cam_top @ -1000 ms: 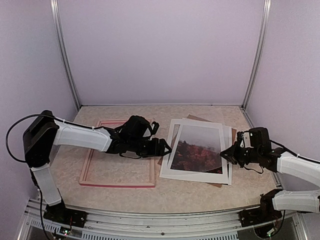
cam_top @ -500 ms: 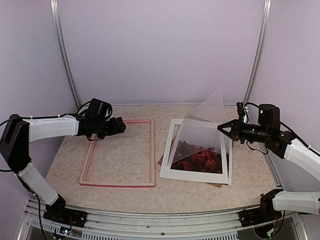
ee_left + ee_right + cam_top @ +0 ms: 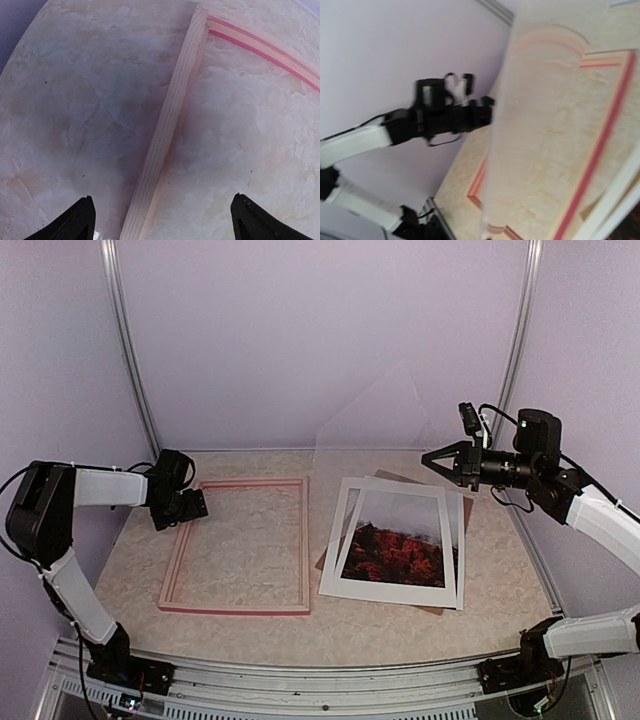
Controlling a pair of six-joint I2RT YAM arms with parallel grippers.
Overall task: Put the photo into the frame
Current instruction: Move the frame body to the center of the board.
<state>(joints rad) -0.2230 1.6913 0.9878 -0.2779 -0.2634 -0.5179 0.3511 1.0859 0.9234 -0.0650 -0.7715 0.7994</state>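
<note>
The photo [image 3: 395, 540], dark red foliage under grey sky with a white border, lies face up on the table right of centre. The frame [image 3: 304, 540] lies flat at centre left, showing pale wood. My left gripper [image 3: 195, 505] is open at the frame's far left corner. In the left wrist view its fingertips straddle the wooden rail [image 3: 175, 100] without touching it, gripper [image 3: 162, 200]. My right gripper [image 3: 428, 458] hangs high over the photo's far edge, shut on a clear sheet [image 3: 375, 415] that tilts up and left. The clear sheet [image 3: 545, 125] covers part of the right wrist view; the fingers are hidden there.
A second white sheet [image 3: 460, 560] and a brown backing board [image 3: 400, 478] lie under the photo. Purple walls with metal posts [image 3: 130, 360] close in the back and sides. The left arm [image 3: 445, 112] shows past the sheet in the right wrist view.
My right arm has lifted the clear sheet off the photo and raised it. My left gripper has drawn back from the table's middle to the frame's far left corner and opened wider.
</note>
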